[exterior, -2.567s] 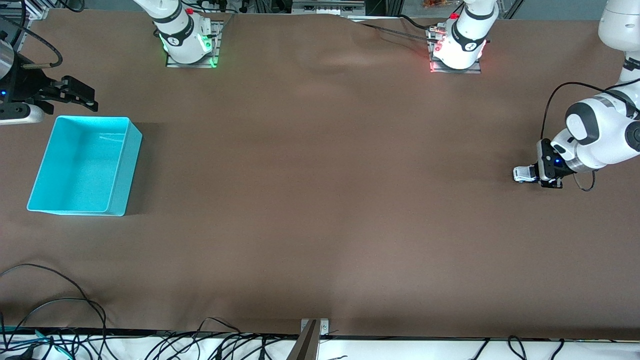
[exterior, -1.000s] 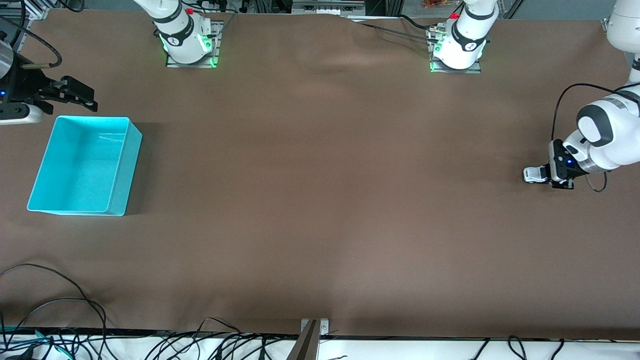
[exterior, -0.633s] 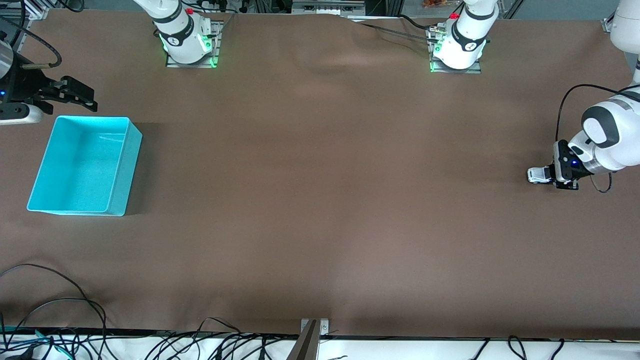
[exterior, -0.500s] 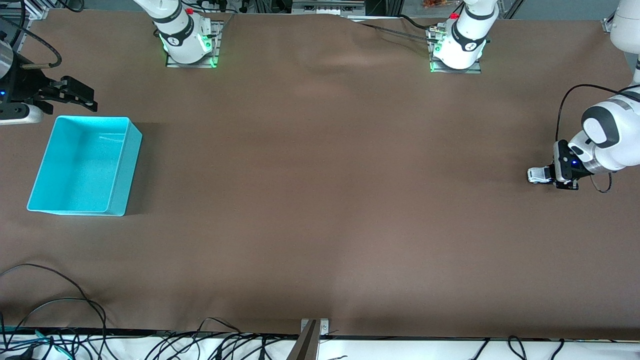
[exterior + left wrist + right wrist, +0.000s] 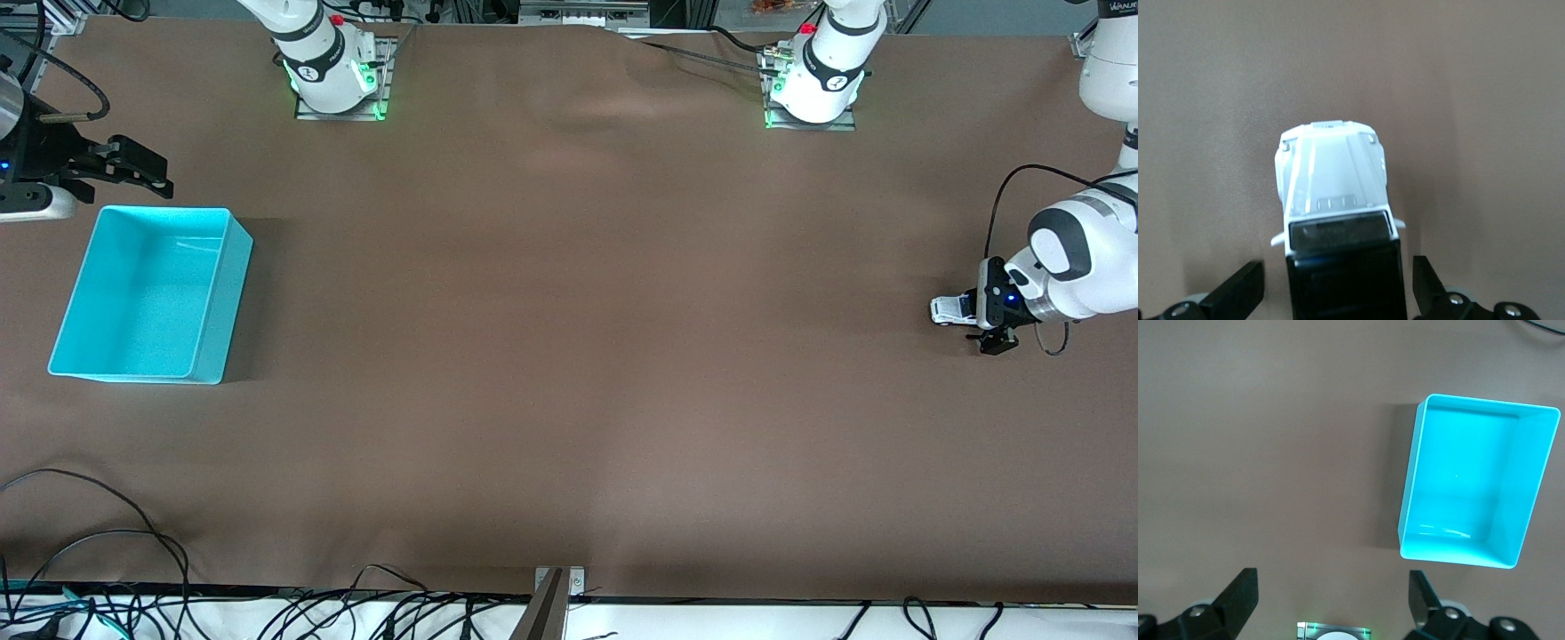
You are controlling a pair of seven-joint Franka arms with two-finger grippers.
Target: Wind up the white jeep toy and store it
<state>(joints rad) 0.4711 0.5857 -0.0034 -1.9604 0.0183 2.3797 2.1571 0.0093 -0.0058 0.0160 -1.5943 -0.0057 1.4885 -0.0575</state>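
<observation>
The white jeep toy [image 5: 949, 308] stands on the brown table at the left arm's end; its white hood and black roof fill the left wrist view [image 5: 1331, 180]. My left gripper [image 5: 976, 316] is down at the table around the jeep's rear. It is open [image 5: 1336, 283], with a gap between each finger and the car's sides. The turquoise bin [image 5: 218, 293] sits empty at the right arm's end. My right gripper [image 5: 151, 173] waits open in the air beside the bin's edge nearest the robot bases, holding nothing [image 5: 1331, 593]. The right wrist view looks down on the bin [image 5: 1471, 473].
The two arm bases [image 5: 333, 80] [image 5: 813, 84] stand along the table's edge farthest from the front camera. Loose black cables [image 5: 107, 533] and a metal bracket [image 5: 558, 587] lie at the edge nearest that camera. Brown tabletop stretches between the jeep and the bin.
My left gripper drew the jeep a little toward the left arm's end of the table, then opened and let go of it. The right arm has not moved.
</observation>
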